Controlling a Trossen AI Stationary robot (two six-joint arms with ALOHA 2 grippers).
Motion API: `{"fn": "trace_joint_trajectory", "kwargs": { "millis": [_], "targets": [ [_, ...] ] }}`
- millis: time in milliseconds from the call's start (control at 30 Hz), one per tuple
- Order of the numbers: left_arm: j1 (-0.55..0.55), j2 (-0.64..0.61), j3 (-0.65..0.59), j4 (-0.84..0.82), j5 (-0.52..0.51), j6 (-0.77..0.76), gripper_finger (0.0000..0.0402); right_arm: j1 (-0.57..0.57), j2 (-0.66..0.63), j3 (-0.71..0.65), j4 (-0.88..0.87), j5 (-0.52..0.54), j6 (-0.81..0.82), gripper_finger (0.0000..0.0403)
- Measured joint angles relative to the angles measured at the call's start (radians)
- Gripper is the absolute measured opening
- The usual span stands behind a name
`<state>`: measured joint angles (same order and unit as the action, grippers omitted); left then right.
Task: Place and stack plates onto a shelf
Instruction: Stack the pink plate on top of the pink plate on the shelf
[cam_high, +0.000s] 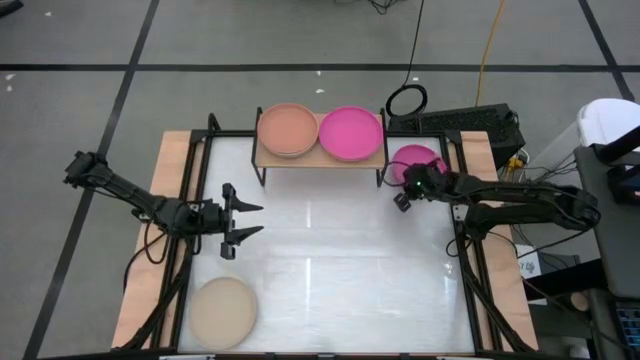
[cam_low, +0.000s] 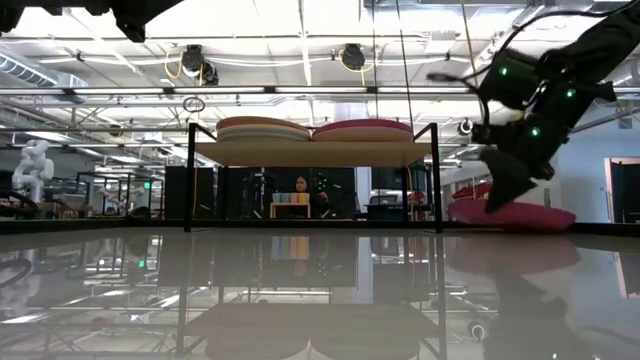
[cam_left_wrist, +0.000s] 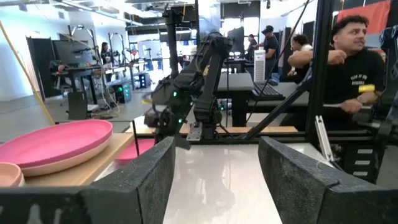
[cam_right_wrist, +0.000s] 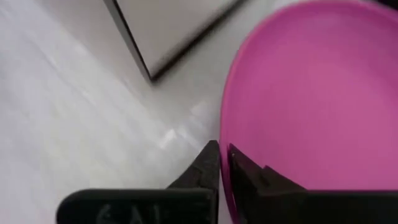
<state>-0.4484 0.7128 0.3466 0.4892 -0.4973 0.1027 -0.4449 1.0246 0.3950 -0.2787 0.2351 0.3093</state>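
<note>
right claw (cam_right_wrist: 222, 163) pinched onto magenta plate (cam_right_wrist: 311, 99) rim, left claw (cam_high: 243, 222) wide

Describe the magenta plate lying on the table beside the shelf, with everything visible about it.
The magenta plate is round, shallow and matte, with a low raised rim and a plain, bare inside. It lies tilted on the white table, just right of the shelf and apart from its black leg. The right pincer is shut on the plate's rim at the edge facing the table's middle, one finger inside the rim and one outside. In the high view the arm covers part of it. Nothing else touches it.
</note>
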Motion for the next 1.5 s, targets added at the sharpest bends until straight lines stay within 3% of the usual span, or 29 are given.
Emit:
{"fn": "trace_joint_trajectory", "kwargs": {
  "millis": [367, 633, 900, 1000, 1200, 1500],
  "targets": [
    [0.000, 0.000, 0.000, 0.000, 0.000, -0.026, 0.0234, 0.001, -0.238, 0.000, 0.175, -0.019, 0.065, 0.0000],
    [0.000, 0.000, 0.000, 0.000, 0.000, -0.029, 0.0234, 0.001, -0.340, 0.000, 0.400, 0.059, 0.031, 0.0000],
    [0.000, 0.000, 0.000, 0.000, 0.000, -0.029, 0.0234, 0.002, -0.342, 0.002, 0.646, 0.074, -0.014, 0.0000],
    [0.000, 0.000, 0.000, 0.000, -0.001, -0.026, 0.0234, 0.002, -0.338, 0.004, 0.718, 0.023, -0.060, 0.0000],
    [0.000, 0.000, 0.000, 0.001, -0.001, 0.034, 0.0234, 0.011, -0.317, 0.073, 0.711, -0.003, -0.097, 0.0000],
    [0.000, 0.000, 0.000, 0.001, -0.001, 0.034, 0.0234, 0.084, -0.199, 0.282, 0.669, -0.012, -0.210, 0.0000]
  ]
}}
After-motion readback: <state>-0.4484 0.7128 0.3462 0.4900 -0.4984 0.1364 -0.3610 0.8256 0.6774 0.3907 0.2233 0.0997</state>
